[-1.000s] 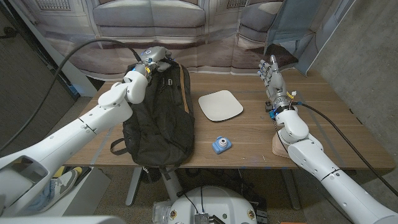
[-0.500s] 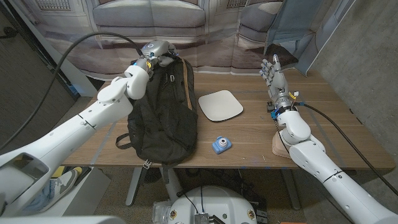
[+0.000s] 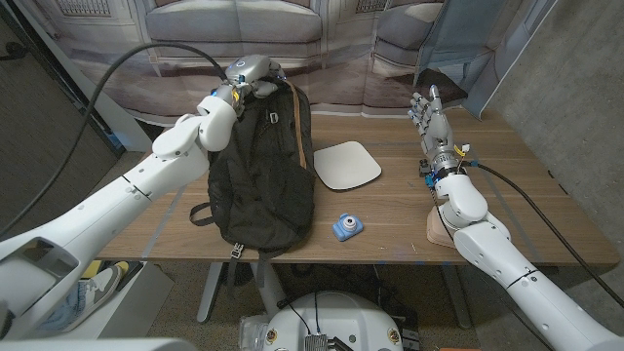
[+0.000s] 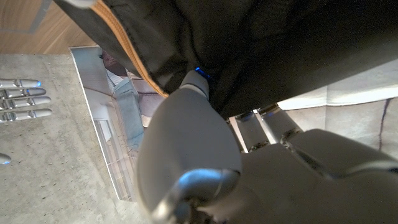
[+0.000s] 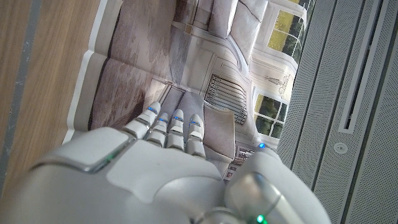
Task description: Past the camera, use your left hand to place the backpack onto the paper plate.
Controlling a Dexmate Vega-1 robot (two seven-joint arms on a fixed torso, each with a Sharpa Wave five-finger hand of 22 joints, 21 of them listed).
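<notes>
The wooden table (image 3: 390, 219) runs wide across the head view, with bare board between its things and along its right half. The black backpack (image 3: 261, 171) is the largest thing on it: its top end is raised at the far edge, its lower end lies on the board near the front edge, a strap loop trailing off its left side and a buckle hanging just over the front edge. The left hand (image 3: 249, 80) grips the backpack's top, fingers closed into the dark fabric, as the left wrist view confirms (image 4: 205, 168). The white paper plate (image 3: 345, 165) lies just beside the backpack's right edge, bare, with open board around its other sides. The right hand (image 3: 429, 122) stands upright near the table's right far edge, fingers straight and close together, holding nothing (image 5: 168, 162). The small blue toy camera (image 3: 344, 227) sits toward the front edge, near the backpack's lower right corner and apart from the plate.
</notes>
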